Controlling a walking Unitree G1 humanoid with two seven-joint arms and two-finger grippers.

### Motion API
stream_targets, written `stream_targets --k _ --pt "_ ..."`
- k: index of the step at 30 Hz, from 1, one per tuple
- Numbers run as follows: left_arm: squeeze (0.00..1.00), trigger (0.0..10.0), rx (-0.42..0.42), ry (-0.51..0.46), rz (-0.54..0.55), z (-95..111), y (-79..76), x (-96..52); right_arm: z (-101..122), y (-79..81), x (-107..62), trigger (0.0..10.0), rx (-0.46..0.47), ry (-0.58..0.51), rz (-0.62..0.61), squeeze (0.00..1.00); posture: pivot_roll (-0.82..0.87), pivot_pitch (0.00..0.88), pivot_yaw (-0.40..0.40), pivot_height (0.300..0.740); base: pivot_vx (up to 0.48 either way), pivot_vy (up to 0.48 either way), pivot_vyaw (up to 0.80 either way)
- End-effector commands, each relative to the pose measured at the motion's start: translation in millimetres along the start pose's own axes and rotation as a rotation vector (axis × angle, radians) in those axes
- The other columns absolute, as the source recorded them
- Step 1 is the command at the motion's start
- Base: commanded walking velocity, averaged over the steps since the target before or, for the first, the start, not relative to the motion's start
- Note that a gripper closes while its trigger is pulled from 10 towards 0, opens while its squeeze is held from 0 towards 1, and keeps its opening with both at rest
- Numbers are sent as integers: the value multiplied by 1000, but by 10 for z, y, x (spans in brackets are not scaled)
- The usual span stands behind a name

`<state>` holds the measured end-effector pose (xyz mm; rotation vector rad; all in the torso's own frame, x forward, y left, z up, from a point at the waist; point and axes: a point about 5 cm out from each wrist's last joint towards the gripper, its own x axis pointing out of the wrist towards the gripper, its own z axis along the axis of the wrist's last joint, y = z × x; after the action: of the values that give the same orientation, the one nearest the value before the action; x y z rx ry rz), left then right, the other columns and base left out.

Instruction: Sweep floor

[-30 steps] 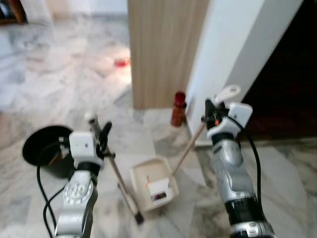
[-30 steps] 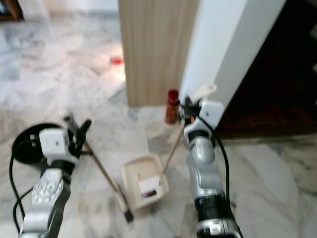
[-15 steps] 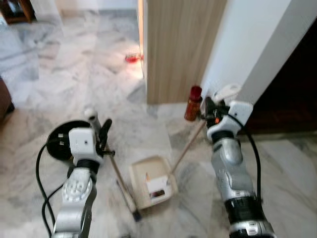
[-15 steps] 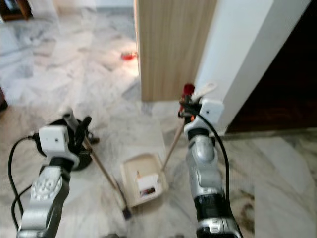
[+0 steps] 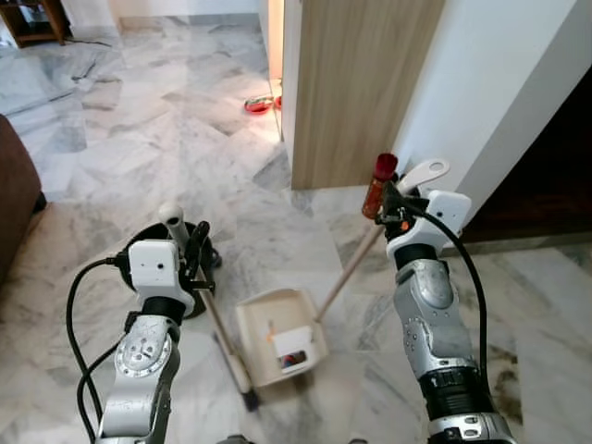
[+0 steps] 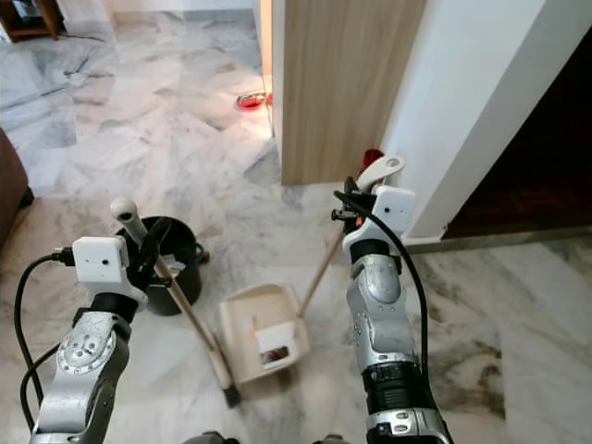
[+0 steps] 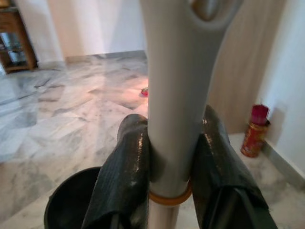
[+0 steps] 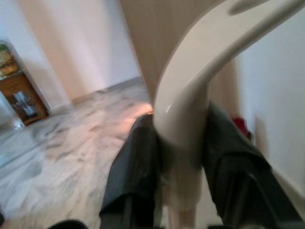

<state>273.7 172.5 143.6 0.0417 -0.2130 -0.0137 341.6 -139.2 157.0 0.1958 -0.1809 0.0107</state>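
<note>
My left gripper (image 5: 191, 245) is shut on the grey broom handle (image 7: 175, 90). The broom (image 5: 215, 319) slants down to its dark head (image 5: 249, 399) on the marble floor. My right gripper (image 5: 391, 202) is shut on the cream dustpan handle (image 8: 188, 95), just below its hooked end. That handle's wooden shaft (image 5: 350, 273) runs down to the beige dustpan (image 5: 262, 326), which rests on the floor between my arms. A white scrap (image 5: 292, 341) and small bits of debris lie in the pan. The broom head sits beside the pan's left front corner.
A black bin (image 6: 181, 268) stands on the floor just behind my left arm. A red bottle (image 5: 379, 181) stands at the foot of a wooden panel (image 5: 361, 83) and white wall (image 5: 481, 92). A dark doorway (image 5: 555, 176) lies right, a brown sofa (image 5: 14, 203) left, a red bowl (image 5: 258, 105) far back.
The whole view has shifted as the camera moved, and the blur has cleared. The black bin now shows farther right, nearer the dustpan. Both grippers keep their hold.
</note>
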Motion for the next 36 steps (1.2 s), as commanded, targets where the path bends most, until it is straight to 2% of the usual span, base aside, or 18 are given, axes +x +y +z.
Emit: stream_targets --k 1,13,24,32,36 --pt "0 10000 -4 -33 -12 69 -25 7 130 6 31 10000 16 -60 -2 0 -24 138 -13 740 0 371 0" --pt "0 10000 10 -32 -31 67 -46 5 140 11 40 10000 4 -65 15 0 -24 134 -12 740 0 368 0" --pt "0 10000 10 -35 -25 74 -29 16 157 -73 51 10000 -30 -65 20 0 -22 149 -13 740 0 353 0" --pt "0 10000 16 -41 -26 82 -29 22 239 -207 84 10000 -58 -85 -1 0 -22 152 -11 740 0 0 0" --pt "0 10000 16 -39 -25 78 -18 20 280 -218 92 10000 -66 -89 23 0 -21 152 -12 740 0 0 0"
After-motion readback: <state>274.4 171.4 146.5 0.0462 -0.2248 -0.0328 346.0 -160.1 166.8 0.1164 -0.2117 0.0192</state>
